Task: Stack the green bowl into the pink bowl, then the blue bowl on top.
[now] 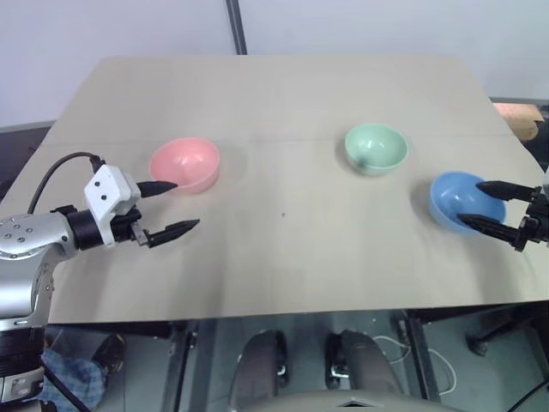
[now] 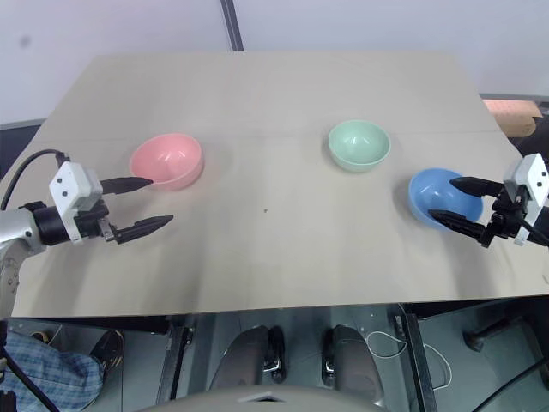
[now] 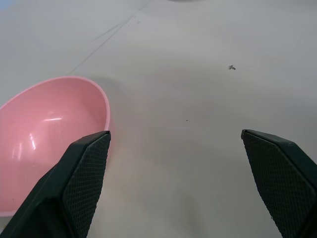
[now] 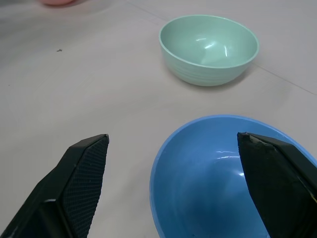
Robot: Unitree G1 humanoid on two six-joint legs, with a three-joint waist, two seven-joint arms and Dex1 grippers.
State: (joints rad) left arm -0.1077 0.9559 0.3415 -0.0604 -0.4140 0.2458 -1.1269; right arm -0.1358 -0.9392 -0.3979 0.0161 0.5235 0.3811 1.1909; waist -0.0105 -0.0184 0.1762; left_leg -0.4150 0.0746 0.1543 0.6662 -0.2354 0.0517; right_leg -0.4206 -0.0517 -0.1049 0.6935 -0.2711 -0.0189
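Note:
Three bowls stand apart and upright on the beige table (image 1: 283,266). The pink bowl (image 1: 185,164) is at the left, the green bowl (image 1: 376,148) right of centre and farther back, the blue bowl (image 1: 461,200) at the right edge. My left gripper (image 1: 176,206) hovers open just in front of the pink bowl, one finger near its rim, nothing held. My right gripper (image 1: 485,204) is open over the blue bowl's right side, empty. In the right wrist view the blue bowl (image 4: 223,173) lies between the fingers with the green bowl (image 4: 208,48) beyond.
The tabletop's front edge runs well below both grippers in view. A brown box (image 1: 519,118) sits off the table's right side. A black cable (image 1: 60,167) loops from the left arm.

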